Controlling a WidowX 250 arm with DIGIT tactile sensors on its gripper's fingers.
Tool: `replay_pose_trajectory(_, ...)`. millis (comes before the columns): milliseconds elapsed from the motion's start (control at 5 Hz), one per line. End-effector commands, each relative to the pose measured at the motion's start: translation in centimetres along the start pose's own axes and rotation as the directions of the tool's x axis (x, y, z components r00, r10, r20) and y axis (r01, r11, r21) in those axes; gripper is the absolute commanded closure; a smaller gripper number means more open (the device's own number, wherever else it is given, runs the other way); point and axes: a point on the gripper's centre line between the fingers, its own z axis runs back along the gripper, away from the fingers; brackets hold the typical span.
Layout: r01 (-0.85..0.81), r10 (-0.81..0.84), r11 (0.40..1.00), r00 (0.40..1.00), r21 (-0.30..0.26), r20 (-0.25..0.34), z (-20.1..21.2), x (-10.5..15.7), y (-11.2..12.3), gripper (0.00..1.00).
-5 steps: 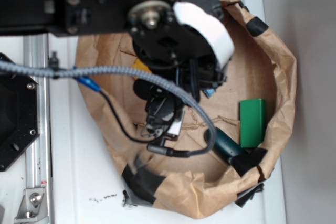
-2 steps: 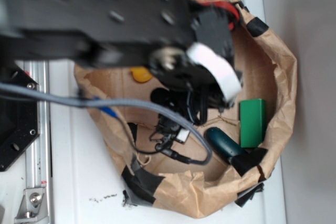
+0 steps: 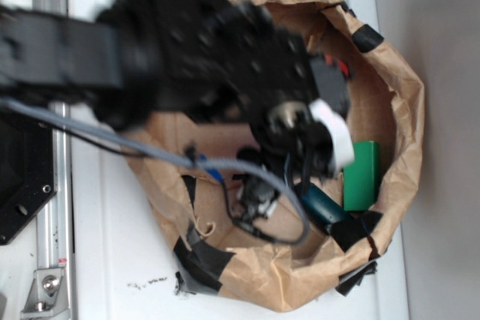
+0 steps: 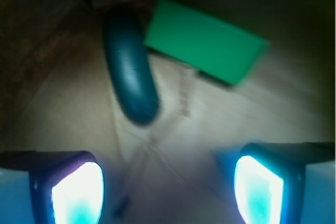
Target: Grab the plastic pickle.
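Note:
The plastic pickle (image 3: 321, 204) is a dark teal, glossy oblong lying on the brown paper floor of the bag, beside the bright green block (image 3: 361, 174). In the wrist view the pickle (image 4: 129, 70) lies ahead and left of centre, its far end touching the green block (image 4: 205, 41). My gripper (image 4: 167, 190) stands open, its two glowing fingertips (image 4: 77, 192) wide apart with only bare paper between them. In the exterior view the blurred black arm hides the gripper's jaws.
A crumpled brown paper bag (image 3: 405, 110) patched with black tape rings the objects, its walls high on every side. A grey cable (image 3: 150, 151) hangs in a loop from the arm above the bag. The bag sits on a white table (image 3: 105, 275), with a metal rail (image 3: 56, 185) at the left.
The arm has swung right and toward the pickle's side of the bag, hiding the yellow object that showed at the bag's upper left. Pickle and green block have not moved.

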Motion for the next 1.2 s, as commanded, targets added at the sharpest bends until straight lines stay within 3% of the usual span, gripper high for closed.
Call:
replay_pose_trajectory(0,0.170,-0.170,0.984,0.985,0.047,0.008,-2.3,5.4,-3.5,0.00)
replay_pose_trajectory(200,0.176,-0.178,0.981,0.984,0.078,0.023,-2.4,6.8,-3.3,0.00)
replay_pose_trajectory(400,0.166,-0.166,0.982,0.986,0.089,-0.006,-3.2,7.0,-3.4,1.00)
replay_pose_trajectory(600,0.149,-0.152,0.982,0.988,0.115,0.016,-2.1,6.4,-3.4,1.00)
replay_pose_trajectory(800,0.066,-0.064,0.979,0.998,0.193,-0.014,2.0,5.0,-3.0,1.00)
replay_pose_trajectory(1000,-0.025,0.018,0.976,0.999,0.218,0.035,7.2,2.8,-2.3,1.00)
